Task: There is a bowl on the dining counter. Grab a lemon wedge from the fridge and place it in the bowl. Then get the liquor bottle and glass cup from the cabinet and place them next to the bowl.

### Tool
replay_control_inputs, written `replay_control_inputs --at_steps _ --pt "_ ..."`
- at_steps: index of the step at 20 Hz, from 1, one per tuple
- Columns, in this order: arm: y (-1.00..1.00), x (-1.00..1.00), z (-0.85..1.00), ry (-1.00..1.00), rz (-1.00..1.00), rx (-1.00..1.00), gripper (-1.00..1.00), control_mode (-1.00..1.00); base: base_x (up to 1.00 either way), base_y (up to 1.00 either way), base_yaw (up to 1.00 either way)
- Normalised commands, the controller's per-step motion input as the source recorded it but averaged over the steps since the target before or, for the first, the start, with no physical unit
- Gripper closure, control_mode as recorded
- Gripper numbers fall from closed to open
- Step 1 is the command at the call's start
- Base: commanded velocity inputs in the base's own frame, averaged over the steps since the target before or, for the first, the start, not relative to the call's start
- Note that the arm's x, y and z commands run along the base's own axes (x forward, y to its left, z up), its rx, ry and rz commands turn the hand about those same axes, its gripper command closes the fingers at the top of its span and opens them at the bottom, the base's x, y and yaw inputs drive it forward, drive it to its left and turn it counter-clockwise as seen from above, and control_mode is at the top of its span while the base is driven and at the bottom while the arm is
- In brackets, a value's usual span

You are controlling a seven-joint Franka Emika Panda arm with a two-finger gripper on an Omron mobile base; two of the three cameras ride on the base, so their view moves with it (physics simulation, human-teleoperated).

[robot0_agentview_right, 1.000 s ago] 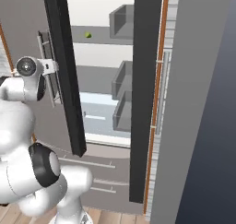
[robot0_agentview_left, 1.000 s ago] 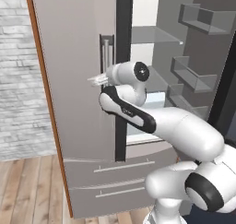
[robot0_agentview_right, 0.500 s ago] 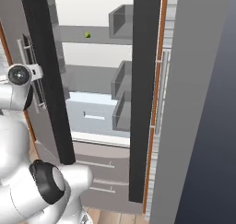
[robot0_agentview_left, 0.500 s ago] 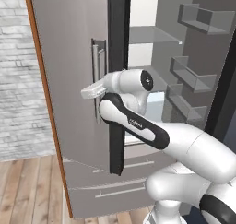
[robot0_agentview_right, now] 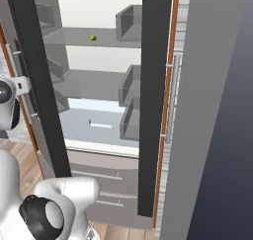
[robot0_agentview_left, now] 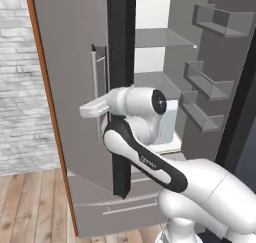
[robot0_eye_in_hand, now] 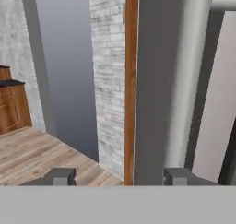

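Observation:
The lemon wedge (robot0_agentview_right: 92, 37) is a small yellow-green speck on the upper glass shelf inside the open fridge. My gripper (robot0_agentview_left: 86, 110) is at the outside of the fridge's left door (robot0_agentview_left: 70, 87), level with its vertical grey handle (robot0_agentview_left: 95, 82). In the hand view the gripper (robot0_eye_in_hand: 119, 177) stands open. Its fingertips (robot0_eye_in_hand: 60, 176) are wide apart, and the handle (robot0_eye_in_hand: 191, 80) rises just above the right tip, untouched. From the right base view the hand (robot0_agentview_right: 20, 84) sits beside the door's dark edge (robot0_agentview_right: 37, 86).
The right door (robot0_agentview_right: 155, 100) also hangs open, with door bins (robot0_agentview_left: 215, 19) on its inner side. Grey drawers (robot0_agentview_right: 94, 175) run below the shelves. A brick wall (robot0_agentview_left: 20, 87) and wooden floor (robot0_agentview_left: 30, 197) lie left of the fridge.
The left door has swung wider open with my hand at its handle. The jaws have spread apart and no longer clasp the handle.

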Motion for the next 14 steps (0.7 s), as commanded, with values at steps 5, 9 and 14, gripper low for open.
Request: replay_control_inputs --at_steps 5,9,14 --pt "-0.55 -0.85 0.56 0.24 -0.38 0.25 -1.00 -1.00 0.00 0.00 0.00" --pt "-0.88 -0.46 0.68 0.35 -0.37 0.20 -1.00 -1.00 0.00 0.00 0.00" --pt "-1.00 -0.04 0.56 0.42 -0.30 0.17 -1.00 -1.00 0.00 0.00 0.00"
